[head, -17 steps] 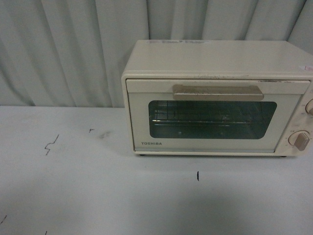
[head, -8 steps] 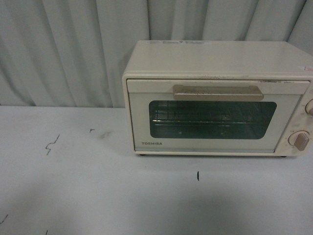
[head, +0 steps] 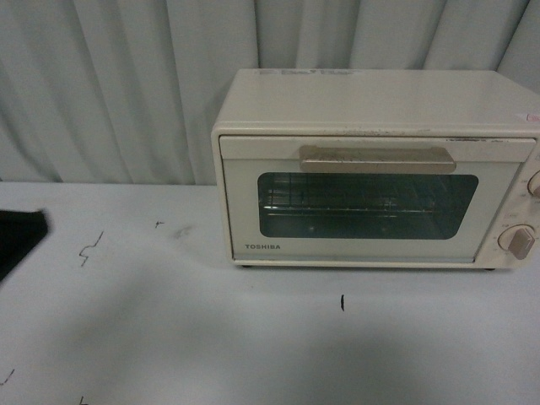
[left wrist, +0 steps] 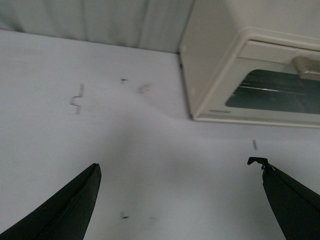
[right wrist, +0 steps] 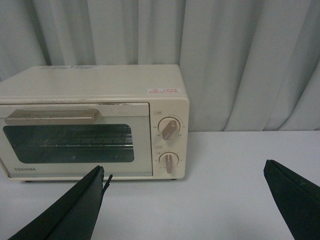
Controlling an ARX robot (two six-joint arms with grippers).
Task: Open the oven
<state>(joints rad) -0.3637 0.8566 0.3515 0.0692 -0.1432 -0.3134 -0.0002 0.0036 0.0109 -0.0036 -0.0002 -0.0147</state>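
Both tools are gaping wide and gripping nothing. The left tool (left wrist: pixel 175 165) is hovering over the table (left wrist: pixel 125 150), off the oven's left corner. The right tool (right wrist: pixel 184 167) is facing the knobs (right wrist: pixel 169 129). The oven (head: pixel 371 105) is sitting at the table's back right against the curtain (head: pixel 110 84), with its door (head: pixel 363 245) staying shut.

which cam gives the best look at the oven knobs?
Right wrist view: upper knob and lower knob both fully in frame on the oven. Front view clips them at the picture's edge; left wrist view shows none.
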